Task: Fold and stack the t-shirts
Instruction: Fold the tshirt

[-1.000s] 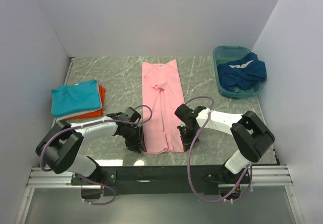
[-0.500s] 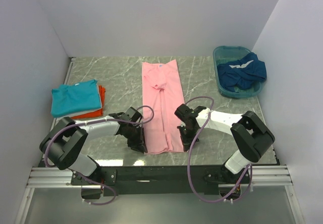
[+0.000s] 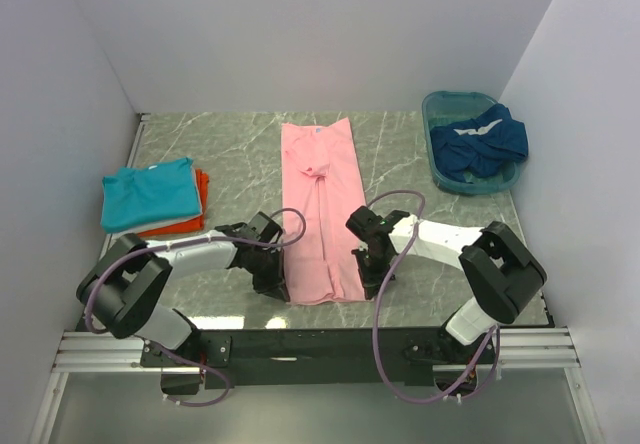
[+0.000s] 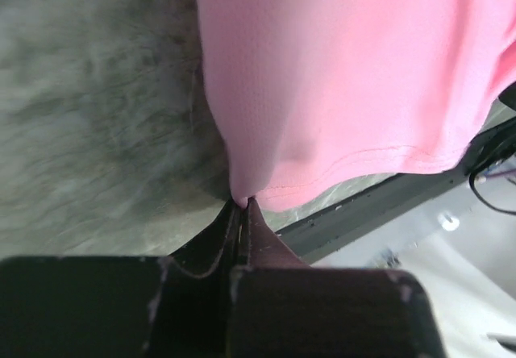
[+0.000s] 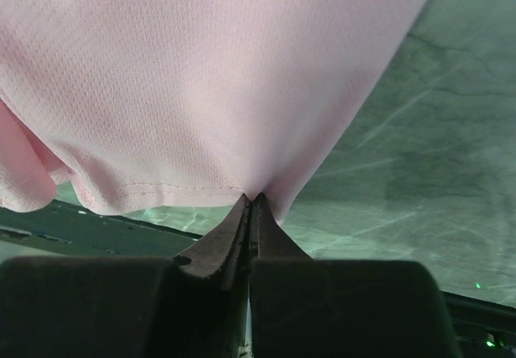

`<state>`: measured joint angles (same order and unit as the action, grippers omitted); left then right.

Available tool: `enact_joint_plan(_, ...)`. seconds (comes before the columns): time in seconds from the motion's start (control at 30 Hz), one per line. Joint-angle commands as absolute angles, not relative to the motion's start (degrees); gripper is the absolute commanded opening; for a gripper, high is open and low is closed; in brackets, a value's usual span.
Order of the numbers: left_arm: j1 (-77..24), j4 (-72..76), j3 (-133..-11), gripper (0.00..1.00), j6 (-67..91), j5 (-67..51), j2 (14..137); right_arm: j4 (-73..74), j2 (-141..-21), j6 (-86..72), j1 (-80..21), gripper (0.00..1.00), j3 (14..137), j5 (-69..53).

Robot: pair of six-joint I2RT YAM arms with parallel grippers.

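Shirt in work: the light pink t-shirt (image 3: 320,204) lies as a long narrow strip down the middle of the counter (image 3: 230,154), with its collar end far from me and its hem end at the near edge.
Left end effector: my left end effector (image 4: 242,202) is clenched on the hem's left corner. Its fingers meet with a thin pinch of pink cloth between them, low against the counter.
Right end effector: my right end effector (image 5: 251,197) is clamped on the hem's right corner in the same way, with cloth fanning out from the fingertips.
Hem: the stitched edge runs between my two grips, close to the counter's near edge.
Stack: a folded teal t-shirt (image 3: 148,196) sits on an orange t-shirt (image 3: 201,192) at the left side, well apart from the pink one.
Basin: a teal basin (image 3: 440,176) at the far right corner holds a crumpled dark blue t-shirt (image 3: 485,139) with white trim.
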<state>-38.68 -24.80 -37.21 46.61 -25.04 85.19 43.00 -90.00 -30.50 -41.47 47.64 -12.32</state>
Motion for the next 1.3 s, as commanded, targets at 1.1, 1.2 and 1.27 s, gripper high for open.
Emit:
enact_joint_plan(1.1, -32.61, -32.78, -58.79, 0.00, 34.28, -11.16, 84.11, 53.35, -88.50, -28.39, -35.95, 0.00, 71.18, 3.78)
enact_joint_plan(1.2, -30.94, -31.12, -60.90, 0.00, 33.14, -12.48, 85.16, 53.09, -90.96, -26.81, -34.72, 0.00, 74.87, 4.39)
enact_joint_plan(1.27, -30.24, -29.89, -62.39, 0.00, 32.61, -13.44, 86.57, 52.65, -92.98, -25.50, -34.19, 0.00, 77.68, 5.09)
